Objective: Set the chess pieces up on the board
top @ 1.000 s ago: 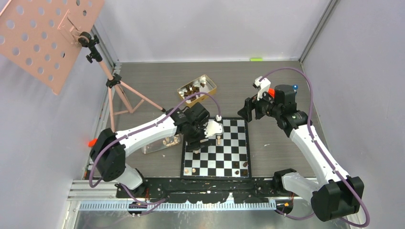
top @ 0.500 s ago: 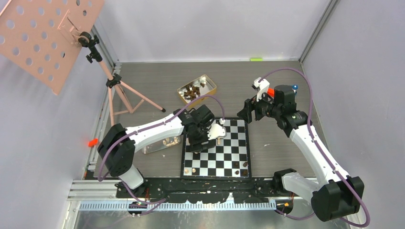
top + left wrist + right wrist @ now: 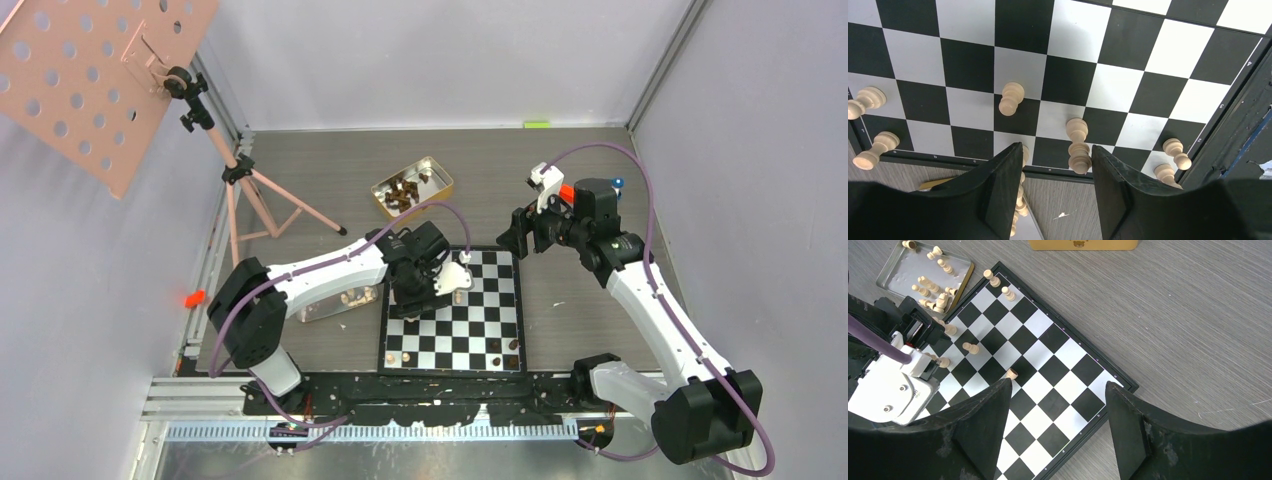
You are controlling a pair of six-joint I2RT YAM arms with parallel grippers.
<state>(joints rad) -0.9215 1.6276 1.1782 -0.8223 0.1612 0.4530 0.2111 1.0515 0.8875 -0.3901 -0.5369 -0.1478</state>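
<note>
Fingers [image 3: 1005,192] of the left gripper [image 3: 1057,150] stand parted, not clenched. One pale piece [image 3: 1079,150] sits in the gap between them. It lies close against one finger, with clear space to the other, so it is bracketed and not pinched. That piece is in the outermost row of the board [image 3: 1068,80], beside the thin black border. Another pale pawn [image 3: 1009,98] stands one row further in, apart from the fingers. More pale chessmen [image 3: 1175,150] sit along the same border row towards the corner. Two others [image 3: 865,100] lean at the opposite end of the row.

The right gripper [image 3: 1058,386] is also released. Its jaws are wide and hold nothing, and it hangs above the board's far right part. A single pale pawn [image 3: 1011,373] stands just beyond one fingertip, untouched. Further out, a tray [image 3: 903,265] with spare pale chessmen lies against the board's left side. The gold tin [image 3: 412,187], holding dark pieces, rests on the table beyond the board.
</note>
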